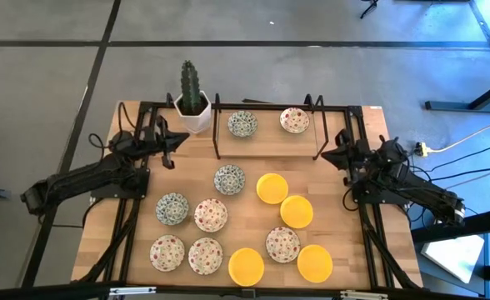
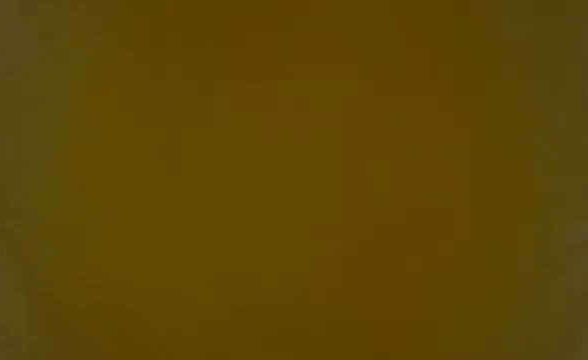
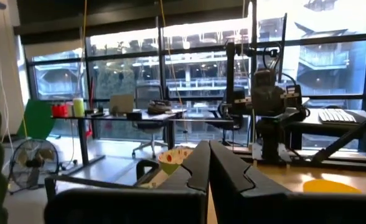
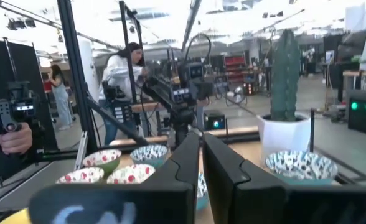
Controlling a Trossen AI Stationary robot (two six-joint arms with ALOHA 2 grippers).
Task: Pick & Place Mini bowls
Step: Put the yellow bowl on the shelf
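Several mini bowls lie open side up on the wooden table [image 1: 345, 250]. Yellow ones [image 1: 272, 188] sit toward the near right, red-speckled ones [image 1: 211, 214] toward the near left, and blue-green ones [image 1: 229, 179] in the middle. One blue-green bowl [image 1: 242, 123] and one red-speckled bowl [image 1: 294, 120] rest at the far edge inside the black frame. My left gripper [image 1: 172, 152] is shut and empty at the far left, beside the cactus pot. My right gripper [image 1: 335, 156] is shut and empty at the far right. The wrist views show the fingertips of the left [image 3: 209, 163] and right [image 4: 200, 155] grippers closed together.
A cactus in a white pot [image 1: 192, 112] stands at the far left corner, and a black wire frame [image 1: 270, 104] runs along the far edge. The low view is filled by a yellow-brown blur. Beyond the table there are people [image 4: 124, 74] and a hand holding a device [image 4: 9, 134].
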